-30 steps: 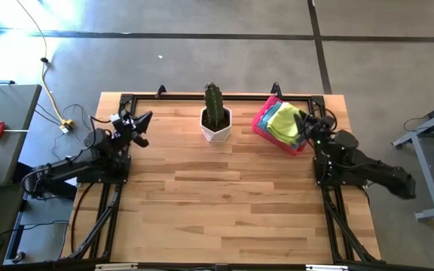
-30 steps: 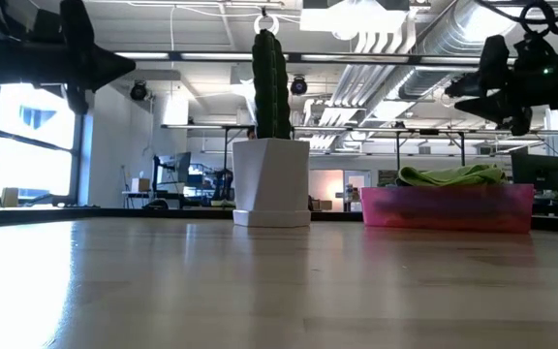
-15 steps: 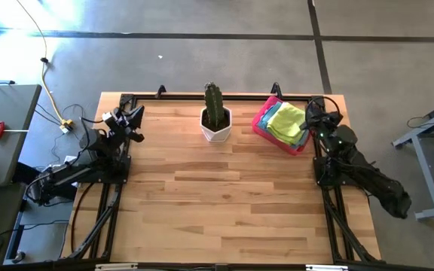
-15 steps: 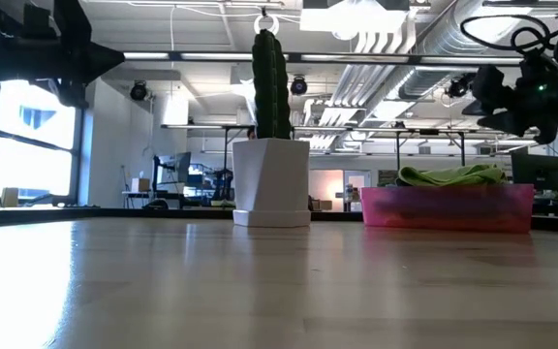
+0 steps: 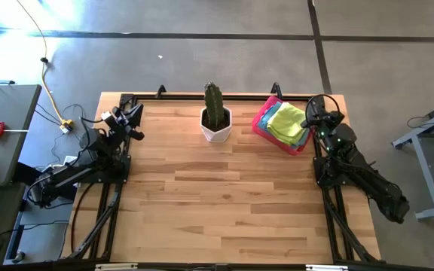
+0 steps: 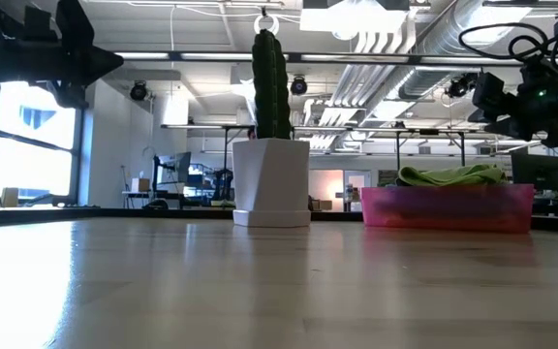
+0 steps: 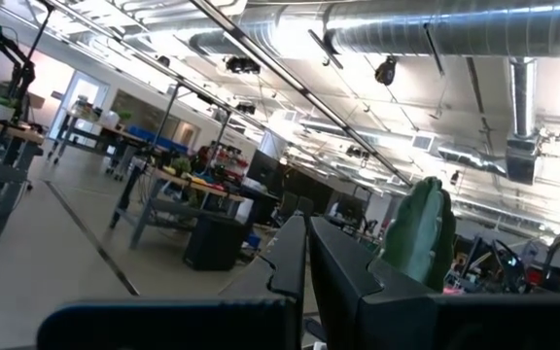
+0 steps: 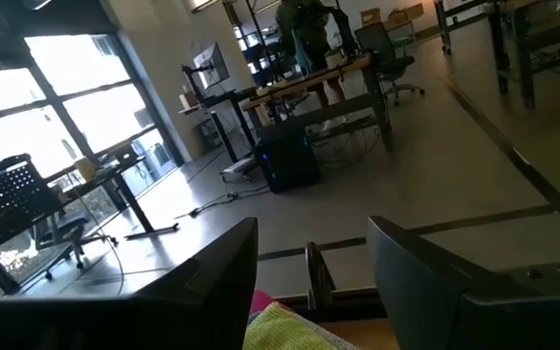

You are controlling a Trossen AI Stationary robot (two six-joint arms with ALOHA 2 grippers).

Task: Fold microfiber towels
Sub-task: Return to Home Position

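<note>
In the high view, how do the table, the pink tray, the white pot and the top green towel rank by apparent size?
1. table
2. pink tray
3. green towel and white pot: they look about alike, so unranked.

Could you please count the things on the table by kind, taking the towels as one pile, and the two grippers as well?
Potted cactus: 1
Pink tray: 1
Towel pile, lime green on top: 1
Grippers: 2 (left gripper shut, at the table's left edge; right gripper open, beside the tray)
Total: 5
</note>
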